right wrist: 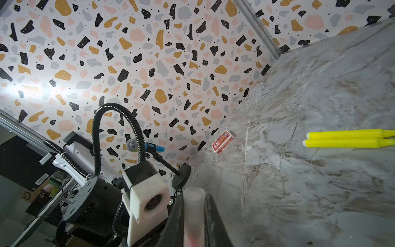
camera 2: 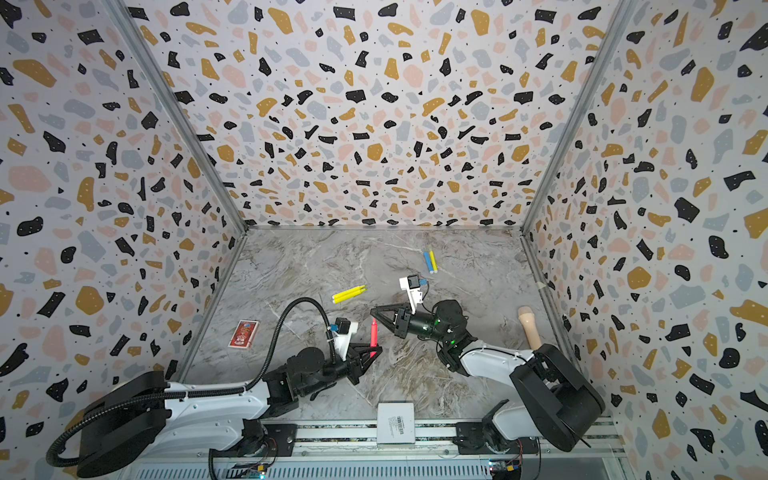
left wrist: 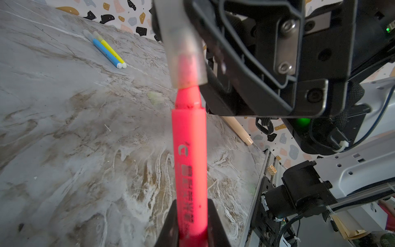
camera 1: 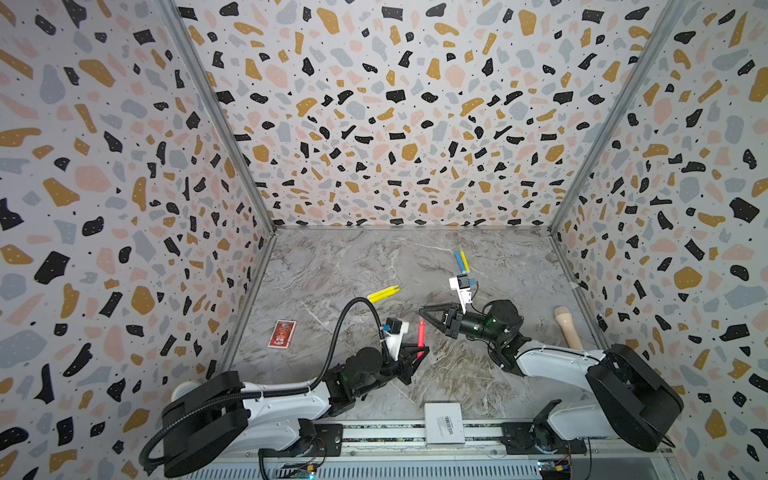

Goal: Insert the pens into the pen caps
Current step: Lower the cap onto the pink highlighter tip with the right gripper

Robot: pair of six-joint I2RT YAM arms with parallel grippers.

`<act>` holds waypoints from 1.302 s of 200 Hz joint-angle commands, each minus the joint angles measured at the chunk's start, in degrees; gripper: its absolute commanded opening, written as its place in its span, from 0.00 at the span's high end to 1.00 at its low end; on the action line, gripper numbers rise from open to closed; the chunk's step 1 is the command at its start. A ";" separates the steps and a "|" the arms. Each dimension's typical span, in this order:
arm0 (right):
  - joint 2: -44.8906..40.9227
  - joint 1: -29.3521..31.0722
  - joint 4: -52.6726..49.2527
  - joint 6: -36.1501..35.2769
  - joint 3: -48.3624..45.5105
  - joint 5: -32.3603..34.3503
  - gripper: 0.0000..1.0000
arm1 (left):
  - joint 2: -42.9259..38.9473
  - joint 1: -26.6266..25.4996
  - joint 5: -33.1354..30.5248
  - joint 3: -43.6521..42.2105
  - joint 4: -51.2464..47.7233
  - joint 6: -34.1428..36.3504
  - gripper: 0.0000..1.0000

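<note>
Mid-table, left gripper (camera 1: 420, 352) clamped the pink pen (camera 1: 421, 332), right gripper (camera 1: 421, 310) its cap (left wrist: 186, 53), half on; two yellow pens (camera 1: 383, 294) lay uncapped, the far pair (camera 1: 461, 261) looked capped.

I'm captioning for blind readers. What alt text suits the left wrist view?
A pink-red pen, held in the left gripper, has its tip partway inside a translucent cap held by the right gripper. Behind, a blue pen and a yellow pen lie side by side on the marble table.

Pink-red plastic pen (left wrist: 189, 149), tip partway inside a frosted clear cap (left wrist: 184, 53); two bare yellow pens (camera 1: 382, 294) lying side by side nearby.
</note>
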 commanded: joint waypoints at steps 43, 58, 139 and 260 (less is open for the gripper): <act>-3.14 4.40 0.48 -4.29 -3.24 -1.34 0.70 | -5.36 -0.14 -2.71 2.00 1.12 0.99 1.00; -4.25 4.95 -2.26 -6.73 -3.90 -0.86 0.63 | -6.30 -0.13 -3.54 2.09 -0.43 1.88 1.00; -17.84 2.87 -25.30 -16.46 1.51 5.62 0.49 | -8.08 -0.13 -4.00 2.63 -4.62 4.12 1.00; -7.04 3.76 -45.00 -23.25 20.92 4.16 0.46 | -8.43 -0.14 -3.93 1.96 -6.09 5.01 1.00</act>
